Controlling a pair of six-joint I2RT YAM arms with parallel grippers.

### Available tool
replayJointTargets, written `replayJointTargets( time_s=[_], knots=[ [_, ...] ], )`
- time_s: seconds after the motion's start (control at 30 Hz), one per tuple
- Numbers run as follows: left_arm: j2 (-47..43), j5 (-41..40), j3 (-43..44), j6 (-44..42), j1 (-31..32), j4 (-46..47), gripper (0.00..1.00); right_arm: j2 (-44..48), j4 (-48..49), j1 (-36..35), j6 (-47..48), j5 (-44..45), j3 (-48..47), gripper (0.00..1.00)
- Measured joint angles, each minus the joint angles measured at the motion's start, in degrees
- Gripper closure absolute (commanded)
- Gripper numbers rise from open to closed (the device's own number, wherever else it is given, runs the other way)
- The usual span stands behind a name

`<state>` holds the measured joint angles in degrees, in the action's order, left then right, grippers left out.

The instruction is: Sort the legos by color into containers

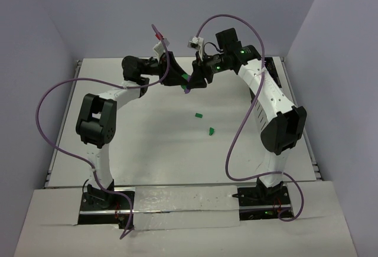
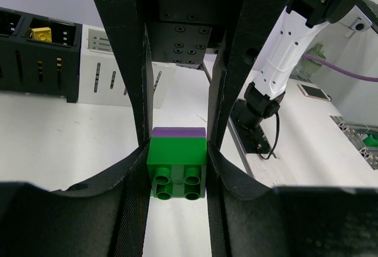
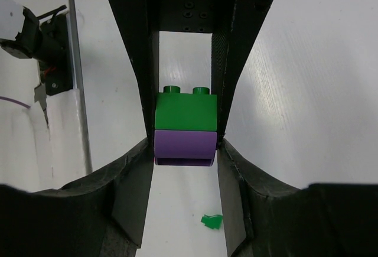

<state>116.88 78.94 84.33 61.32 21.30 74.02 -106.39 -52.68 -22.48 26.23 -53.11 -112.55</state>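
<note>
A green lego (image 2: 177,162) and a purple lego (image 2: 179,132) are stuck together as one stack, held in the air over the far middle of the table (image 1: 186,83). My left gripper (image 2: 177,150) is shut on the green half. My right gripper (image 3: 186,140) is shut on the purple lego (image 3: 184,145), with the green lego (image 3: 186,112) beyond it. The two grippers meet nose to nose in the top view, left gripper (image 1: 179,80) and right gripper (image 1: 195,80). The white rack (image 2: 112,77) with its black section (image 2: 35,62) stands at the right side of the table; a yellow lego (image 2: 41,33) lies in the black part.
Two loose green legos lie on the table in front of the grippers, one (image 1: 199,115) nearer them and one (image 1: 211,130) further forward. One green piece shows below the right gripper (image 3: 211,221). Purple cables arc over both arms.
</note>
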Motion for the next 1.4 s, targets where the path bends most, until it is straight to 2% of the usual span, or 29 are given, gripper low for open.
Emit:
replayJointTargets(
  time_s=[0.07, 0.13, 0.37, 0.57, 0.67, 0.73, 0.8, 0.87, 0.9, 1.0, 1.03, 1.1, 1.2, 1.4],
  knots=[
    [0.0, 0.0, 0.0, 0.0, 0.0, 0.0, 0.50, 0.0, 0.0, 0.0, 0.0, 0.0, 0.0, 0.94],
    [-0.1, 0.0, -0.2, -0.1, -0.1, 0.0, 0.41, 0.0, -0.1, 0.0, 0.2, -0.1, 0.0, 0.99],
    [-0.8, 1.3, -1.5, -0.4, -1.0, 0.0, 0.35, 0.0, 0.5, -0.5, 1.4, 0.1, 1.1, 1.00],
    [-2.7, 3.3, -2.6, 0.3, -2.6, -0.1, 0.37, 0.1, 0.6, -0.4, 3.8, 3.5, 3.0, 0.99],
    [-4.3, 3.7, -4.5, -0.5, -3.5, -0.4, 0.37, 0.2, 0.8, -0.4, 4.4, 4.9, 4.3, 0.89],
    [-5.1, 3.8, -5.7, -1.7, -4.3, -1.4, 0.38, 0.3, 1.2, -0.4, 4.7, 6.4, 6.1, 0.74],
    [-6.1, 3.7, -6.7, -4.9, -5.6, -5.8, 0.38, 0.4, 1.4, -0.4, 4.7, 8.0, 8.7, 0.66],
    [-7.6, 3.2, -7.2, -10.5, -7.7, -15.0, 0.37, 0.8, 2.4, -0.4, 4.4, 9.6, 12.2, 0.48],
    [-8.4, 2.6, -7.1, -15.5, -9.0, -21.7, 0.37, 1.0, 2.6, -0.4, 4.5, 10.5, 13.9, 0.43],
    [-9.1, -3.2, 1.2, -46.0, -12.3, -58.5, 0.39, 1.9, 3.7, -0.4, 4.2, 13.1, 18.3, 0.30],
    [-8.5, -6.9, 5.7, -55.8, -12.8, -70.5, 0.37, 2.4, 3.9, -0.4, 4.1, 14.0, 19.5, 0.23],
    [-8.2, -13.4, 10.7, -73.6, -13.3, -90.1, 0.32, 3.4, 4.3, -0.3, 4.2, 15.4, 21.4, 0.15],
    [-10.8, -19.9, 7.7, -93.7, -14.3, -110.0, 0.25, 5.7, 5.1, -0.1, 4.3, 17.2, 24.2, 0.14],
    [-17.7, -31.4, -7.5, -123.5, -21.4, -135.9, 0.16, 9.5, 5.7, 0.4, 4.8, 19.6, 27.2, 0.13]
  ],
)
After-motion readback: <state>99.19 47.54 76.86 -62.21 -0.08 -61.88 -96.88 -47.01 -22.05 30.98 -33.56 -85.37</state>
